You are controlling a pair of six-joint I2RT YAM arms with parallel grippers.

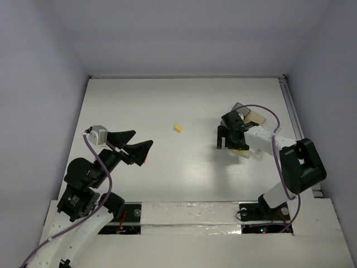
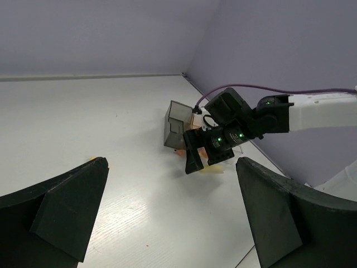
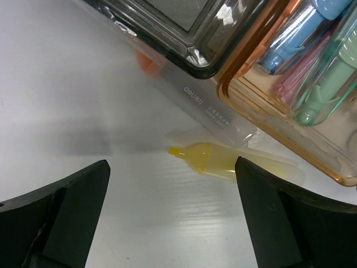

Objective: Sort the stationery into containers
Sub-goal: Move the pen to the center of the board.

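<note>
My right gripper (image 1: 230, 143) hung released over a yellow piece (image 3: 212, 160) lying just beside the containers' (image 3: 290, 120) outer edge, at the table's (image 1: 184, 184) 3 o'clock. My left gripper (image 1: 136, 142) gaped empty at 9 o'clock, with a second yellow piece (image 1: 178, 128) on the open stretch between.

Lab test cell: white table (image 1: 167, 106), plain walls (image 1: 39, 67).

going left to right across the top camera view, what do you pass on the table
left gripper → small yellow piece → right gripper → tan-tinted bin. The dark bin overlaps the right gripper, so it is left out.
</note>
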